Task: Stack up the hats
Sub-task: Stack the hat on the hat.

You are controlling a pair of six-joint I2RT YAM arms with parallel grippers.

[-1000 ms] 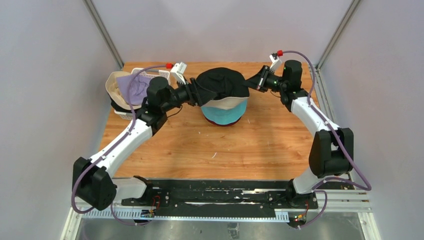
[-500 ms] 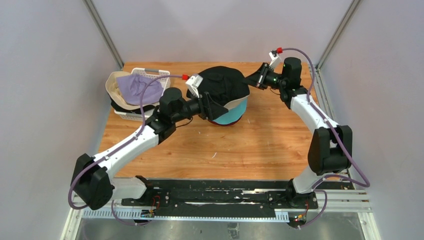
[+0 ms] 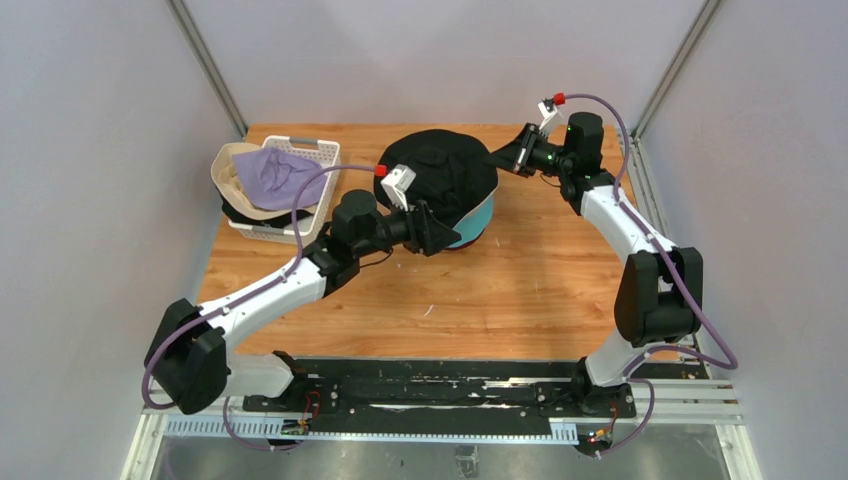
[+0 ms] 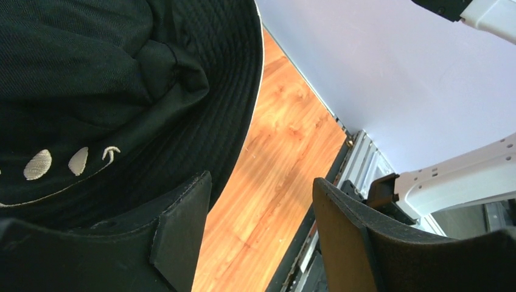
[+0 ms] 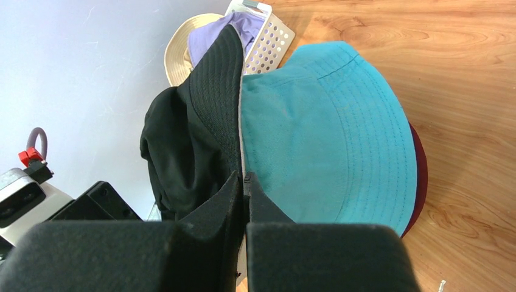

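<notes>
Left claw [image 3: 432, 228] hangs at the near-left edge of the stack, jaws spread wide with nothing between them and the brim of the black smiley hat [image 3: 440, 170] just beside 1 finger. That hat caps the teal hat [image 5: 316, 140] and the maroon hat [image 5: 420, 176] on the wooden surface [image 3: 500, 290], and the right claw [image 5: 244, 182], jaws pressed together, pinches its brim on the far-right side. At the far left, the white basket [image 3: 318, 150] holds 3 more: the lavender hat [image 3: 275, 175], the beige hat [image 3: 228, 170] and the plain black hat [image 3: 236, 213].
</notes>
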